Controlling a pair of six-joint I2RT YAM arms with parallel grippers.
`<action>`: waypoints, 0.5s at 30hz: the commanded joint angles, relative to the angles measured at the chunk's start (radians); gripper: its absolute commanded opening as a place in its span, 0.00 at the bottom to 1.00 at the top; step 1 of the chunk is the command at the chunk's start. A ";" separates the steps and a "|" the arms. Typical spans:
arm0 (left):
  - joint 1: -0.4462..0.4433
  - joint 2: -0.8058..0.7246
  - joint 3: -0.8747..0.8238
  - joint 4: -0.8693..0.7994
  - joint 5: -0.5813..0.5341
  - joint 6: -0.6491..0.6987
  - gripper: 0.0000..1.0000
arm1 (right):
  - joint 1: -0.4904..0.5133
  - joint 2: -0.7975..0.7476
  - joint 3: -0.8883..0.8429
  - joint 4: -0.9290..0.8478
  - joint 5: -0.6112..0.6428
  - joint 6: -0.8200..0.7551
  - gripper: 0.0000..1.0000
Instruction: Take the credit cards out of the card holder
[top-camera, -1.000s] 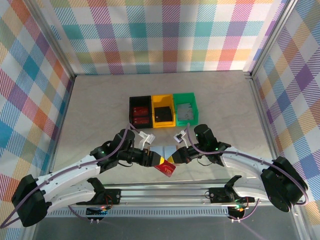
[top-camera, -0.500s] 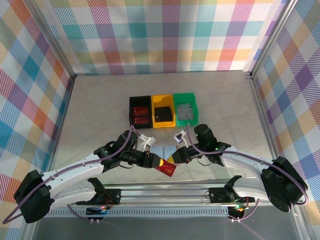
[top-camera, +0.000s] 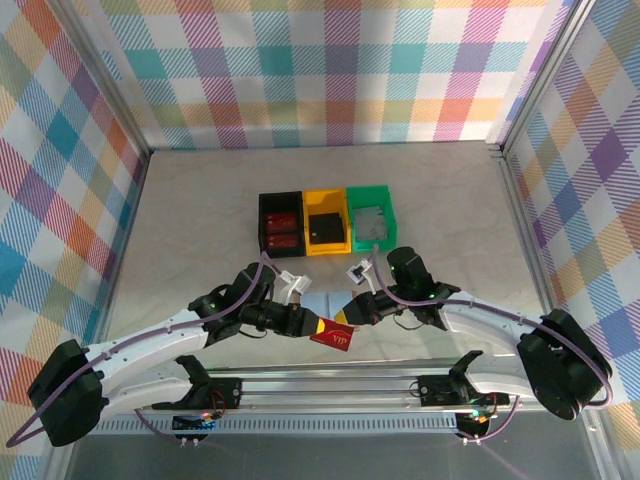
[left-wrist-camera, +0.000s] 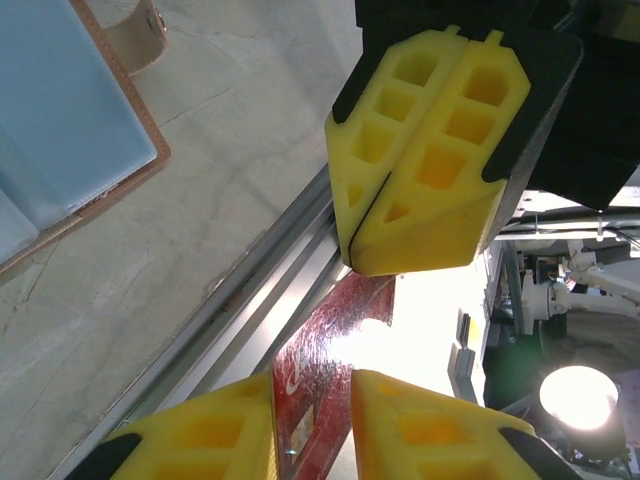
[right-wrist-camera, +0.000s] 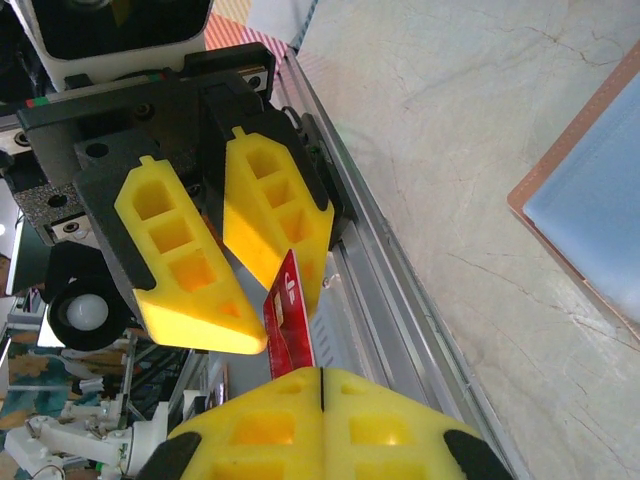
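Handover: You have the dark red plastic card with gold lettering (top-camera: 333, 338) in the air over the worktop's near edge, above the aluminium rail (top-camera: 340, 378), with a tool at each end.
Right tool: The right tool (right-wrist-camera: 320, 376) is pressed together on one end of the card and carries it.
Left tool: The left tool (left-wrist-camera: 310, 380) stands spread, with a yellow finger (right-wrist-camera: 185, 265) on either side of the card and a gap showing beside it. It is not yet pinching.
Card holder: The tan leather bifold with pale blue pockets (top-camera: 322, 302) lies open on the worktop just behind the tools, near the middle of the near edge. It is apart from the row of black, yellow and green plastic bins (top-camera: 327, 192).
Doing it well: Seat the left fingers flat on the card's faces, well in from its edge, before you slacken the right tool. Release too early and the card would likely fall onto the rail.
Remaining cards: Whether the pockets hold more, you cannot tell.
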 joint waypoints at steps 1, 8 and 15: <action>-0.012 -0.014 -0.009 0.061 0.032 -0.006 0.20 | -0.004 0.006 0.025 0.037 -0.023 -0.015 0.00; -0.011 -0.024 -0.009 0.073 0.020 -0.014 0.00 | -0.005 0.006 0.028 0.043 -0.025 -0.011 0.00; -0.011 -0.050 0.011 0.012 -0.044 0.003 0.00 | -0.004 -0.012 0.031 0.009 0.017 -0.025 0.00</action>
